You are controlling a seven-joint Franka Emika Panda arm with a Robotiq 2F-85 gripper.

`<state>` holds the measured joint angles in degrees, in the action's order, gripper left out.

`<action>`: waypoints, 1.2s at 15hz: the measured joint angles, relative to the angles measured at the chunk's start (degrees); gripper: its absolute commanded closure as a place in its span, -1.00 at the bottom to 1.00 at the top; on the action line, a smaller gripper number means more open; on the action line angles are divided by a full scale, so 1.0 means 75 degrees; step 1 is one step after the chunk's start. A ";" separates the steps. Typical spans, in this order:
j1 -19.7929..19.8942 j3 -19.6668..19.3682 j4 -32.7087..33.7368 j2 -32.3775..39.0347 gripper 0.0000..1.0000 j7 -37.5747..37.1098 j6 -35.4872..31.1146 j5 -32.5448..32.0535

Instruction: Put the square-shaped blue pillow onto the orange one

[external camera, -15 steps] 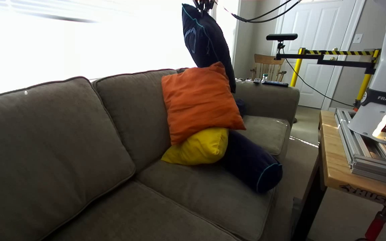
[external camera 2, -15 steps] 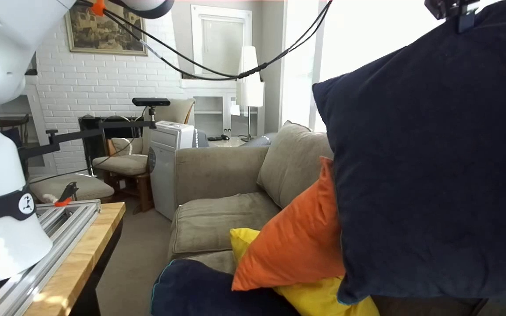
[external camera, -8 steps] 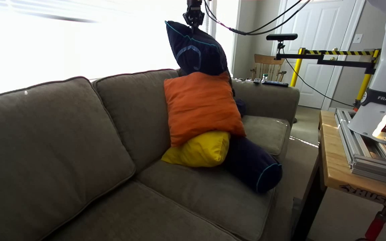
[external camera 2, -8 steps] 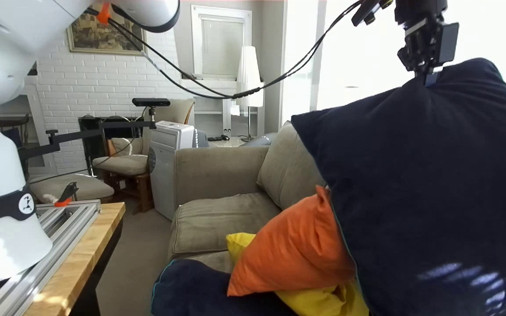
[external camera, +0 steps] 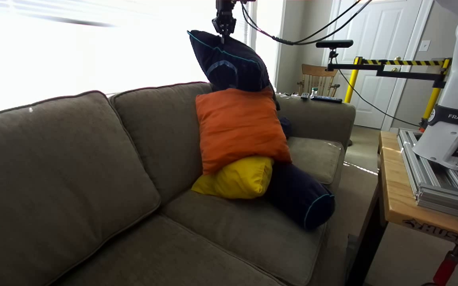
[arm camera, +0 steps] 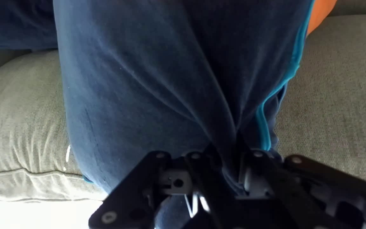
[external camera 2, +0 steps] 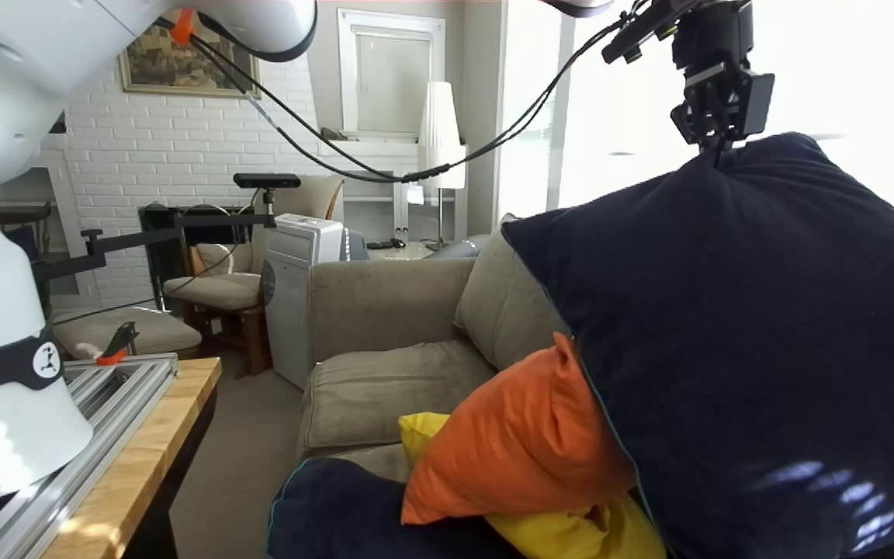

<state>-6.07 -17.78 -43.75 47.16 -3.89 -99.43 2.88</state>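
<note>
The square blue pillow (external camera: 235,63) is dark navy with teal piping. My gripper (external camera: 223,39) is shut on a pinched fold at its top, and the fold shows between the fingers (arm camera: 229,148) in the wrist view. The pillow hangs tilted and bulging below the fingers, and also shows large in an exterior view (external camera 2: 750,334). The orange pillow (external camera: 241,125) leans on the sofa, on top of the yellow one. The blue pillow is behind its top edge, with its lower part hidden there. In an exterior view the blue pillow's edge overlaps the orange pillow (external camera 2: 521,442); contact cannot be told for sure.
A yellow pillow (external camera: 235,178) and a dark navy bolster (external camera: 298,194) lie on the sofa seat (external camera: 213,234) under the orange pillow. Sofa back cushions (external camera: 161,131) stand behind. A wooden table (external camera: 396,174) carries the arm's base. Cables (external camera 2: 447,171) hang from the arm.
The gripper has come down with the blue pillow, which now tilts more and bulges over the orange pillow's top. The orange and yellow pillows have shifted slightly downward.
</note>
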 measured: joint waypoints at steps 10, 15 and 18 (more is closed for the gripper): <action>-0.0743 0.0221 -0.1599 -0.0509 0.95 0.0750 -0.0789 -0.0001; -0.0978 0.0424 -0.3081 -0.0865 0.95 0.0758 -0.1783 -0.0087; -0.0644 0.1103 -0.3880 -0.1157 0.95 0.0757 -0.2182 -0.0295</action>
<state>-10.90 -9.51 -72.85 38.49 1.78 -115.80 0.66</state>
